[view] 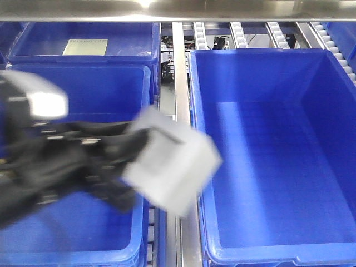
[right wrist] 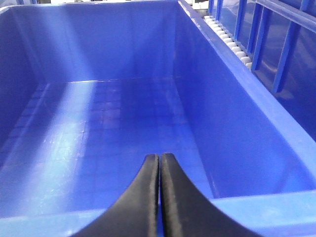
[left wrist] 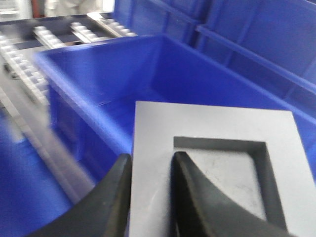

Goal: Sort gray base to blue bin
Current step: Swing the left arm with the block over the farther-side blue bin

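A: Left hand (left wrist: 152,165) grips one wall of the gray block (view: 172,167), which hangs in the air at the blue bin's (view: 253,72) left rim. Right hand (right wrist: 159,168) is clenched and empty in front of the bin.
B: Risk: the thin grip lets the block twist, it clips the rim and drops onto the rail (view: 179,67) beside the bin.

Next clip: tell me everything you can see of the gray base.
The gray base is a matte gray cuboid block with a square recess sunk into one face. The left pincer clamps one recess wall, one finger outside, one inside. It hangs tilted in the air over the metal rail beside the blue bin, touching nothing else. The front view blurs it.
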`<state>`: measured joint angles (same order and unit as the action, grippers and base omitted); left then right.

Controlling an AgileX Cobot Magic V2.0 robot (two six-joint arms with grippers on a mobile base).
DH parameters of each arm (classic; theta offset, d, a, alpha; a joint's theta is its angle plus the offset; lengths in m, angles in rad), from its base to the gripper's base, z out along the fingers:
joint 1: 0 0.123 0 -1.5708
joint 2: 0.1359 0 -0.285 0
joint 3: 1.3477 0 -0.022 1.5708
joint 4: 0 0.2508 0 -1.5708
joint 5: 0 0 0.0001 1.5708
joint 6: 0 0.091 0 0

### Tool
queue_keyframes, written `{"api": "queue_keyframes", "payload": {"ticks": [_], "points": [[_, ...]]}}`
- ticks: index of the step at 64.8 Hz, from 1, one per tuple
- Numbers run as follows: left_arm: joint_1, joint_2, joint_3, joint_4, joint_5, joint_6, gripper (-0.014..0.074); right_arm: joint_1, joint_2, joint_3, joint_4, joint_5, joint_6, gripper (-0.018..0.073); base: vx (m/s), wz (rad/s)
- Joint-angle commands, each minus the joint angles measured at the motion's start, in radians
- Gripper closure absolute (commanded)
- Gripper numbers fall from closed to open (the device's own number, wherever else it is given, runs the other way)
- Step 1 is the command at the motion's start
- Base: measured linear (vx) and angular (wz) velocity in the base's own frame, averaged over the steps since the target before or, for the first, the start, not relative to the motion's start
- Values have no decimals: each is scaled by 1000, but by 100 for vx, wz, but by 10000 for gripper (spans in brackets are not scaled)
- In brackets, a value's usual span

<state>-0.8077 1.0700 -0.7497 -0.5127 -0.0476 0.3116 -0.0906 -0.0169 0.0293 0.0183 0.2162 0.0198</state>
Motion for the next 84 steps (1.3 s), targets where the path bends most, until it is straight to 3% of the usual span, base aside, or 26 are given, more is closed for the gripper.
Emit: {"api": "queue_keyframes", "payload": {"ticks": [1,8,18,58,84], "points": [[-75,78,-85,-13,-192,-4,576,0,-2,0,-7,-68,-8,564,0,0],[-136,179,-157,-13,-239,-4,576,0,-2,0,-7,-68,-8,564,0,0],[-187,337,-300,-12,-224,-4,576,0,-2,0,-7,-68,-8,564,0,0],[-186,831,-809,-13,56,-4,576,0,-2,0,-7,-68,-8,564,0,0],[-186,965,-849,-14,136,-4,575,0,-2,0,-7,-68,-8,564,0,0]]}}
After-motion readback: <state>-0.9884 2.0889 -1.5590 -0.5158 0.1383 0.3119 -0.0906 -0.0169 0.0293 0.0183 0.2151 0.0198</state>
